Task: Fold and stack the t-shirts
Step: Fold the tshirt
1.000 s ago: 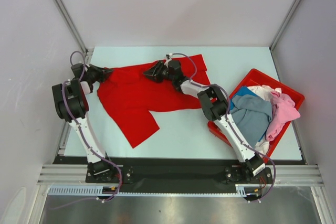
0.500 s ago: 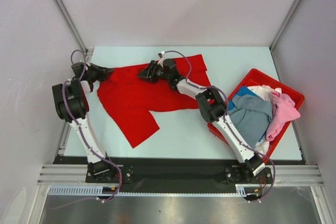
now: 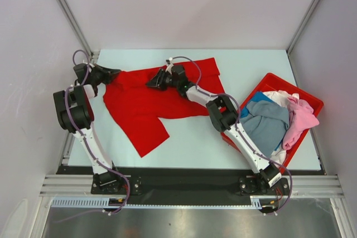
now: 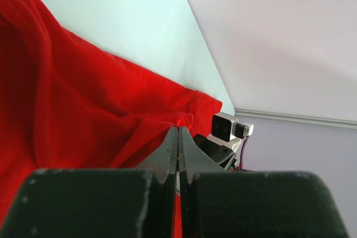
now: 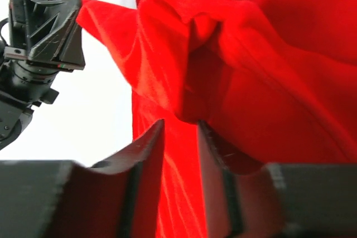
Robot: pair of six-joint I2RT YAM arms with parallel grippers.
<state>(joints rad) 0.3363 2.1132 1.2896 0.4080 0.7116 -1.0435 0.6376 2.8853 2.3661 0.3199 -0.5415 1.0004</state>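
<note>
On the pale table [image 3: 251, 65], the red t-shirt [image 3: 139, 101] lies spread, its long axis running left to right.
The left gripper [image 3: 116, 72] is clamped on the shirt's far-left corner. The right gripper [image 3: 148, 83], jaws narrowly apart, noses a raised fold [image 5: 189, 26] mid-way along the far edge. Plain walls [image 3: 167, 9] stand close around.

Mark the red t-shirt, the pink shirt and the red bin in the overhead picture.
red t-shirt [image 3: 139, 101]: top view, middle of its body.
pink shirt [image 3: 302, 120]: top view, its bunched middle.
red bin [image 3: 297, 87]: top view, its far rim.
</note>
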